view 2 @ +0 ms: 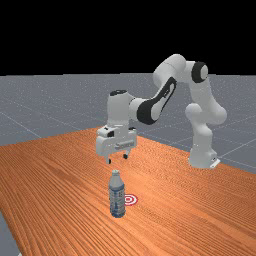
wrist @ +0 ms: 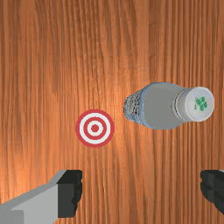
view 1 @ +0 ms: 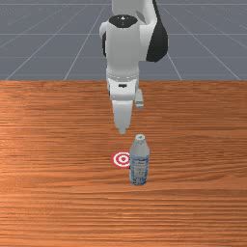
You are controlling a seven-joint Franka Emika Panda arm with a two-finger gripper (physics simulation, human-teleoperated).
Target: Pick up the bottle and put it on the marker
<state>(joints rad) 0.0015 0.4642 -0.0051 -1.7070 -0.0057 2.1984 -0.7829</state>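
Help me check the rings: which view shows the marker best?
The wrist view: it looks down on the whole marker, rings uncovered. In the front and far views, the bottle hides part of the marker's edge.

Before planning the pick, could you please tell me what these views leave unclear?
Front view: part of the marker, hidden by the bottle.
Front view: print on the label, too small.
Front view: base of the arm, beyond the top edge.
Wrist view: the bottle's base, behind its body.
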